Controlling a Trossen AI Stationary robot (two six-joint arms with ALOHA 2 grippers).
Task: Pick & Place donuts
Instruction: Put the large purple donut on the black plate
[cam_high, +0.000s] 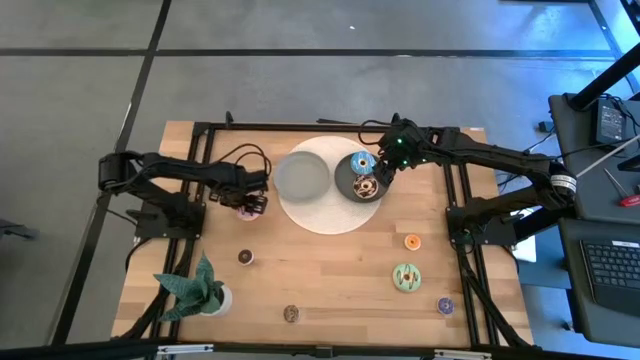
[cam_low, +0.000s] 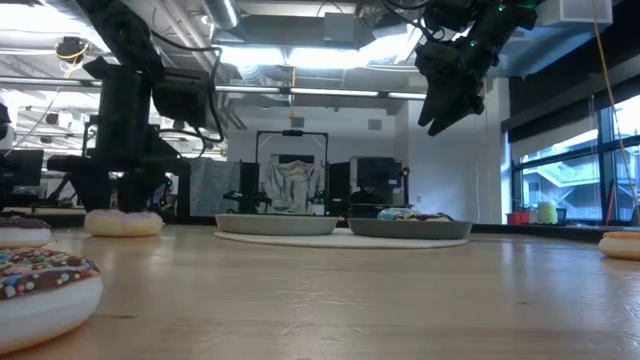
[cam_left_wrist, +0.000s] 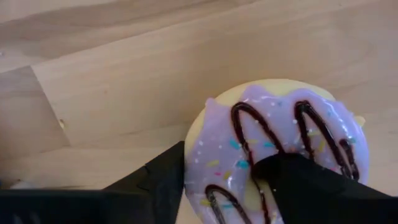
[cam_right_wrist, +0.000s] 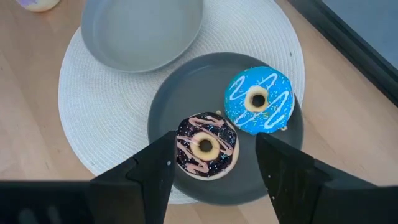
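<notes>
My left gripper (cam_high: 250, 201) is down at the table on a purple-iced donut with dark drizzle (cam_left_wrist: 280, 130), which lies flat on the wood (cam_low: 123, 222). My right gripper (cam_right_wrist: 214, 146) is open and hangs well above (cam_low: 445, 105) the dark grey plate (cam_right_wrist: 165, 118). That plate holds a blue donut (cam_right_wrist: 273, 115) and a brown sprinkled donut (cam_right_wrist: 189, 152). The right fingers frame the brown one from above without touching it. Other donuts lie loose on the table: orange (cam_high: 412, 242), green (cam_high: 406, 277), purple (cam_high: 445, 306) and two brown (cam_high: 245, 257), (cam_high: 291, 314). My left gripper holds the purple donut by one side of its ring (cam_left_wrist: 217, 162). One finger (cam_left_wrist: 298, 180) is in the hole, the other (cam_left_wrist: 158, 183) against the outer edge. The fingers come from above, pointing down. The donut lies flat on the table.
An empty light grey plate (cam_high: 302, 175) sits beside the dark plate, both on a round white mat (cam_high: 330, 218). A green potted plant (cam_high: 195, 290) stands at the near left corner. Black frame rails (cam_high: 465, 190) run along the table's left and right sides.
</notes>
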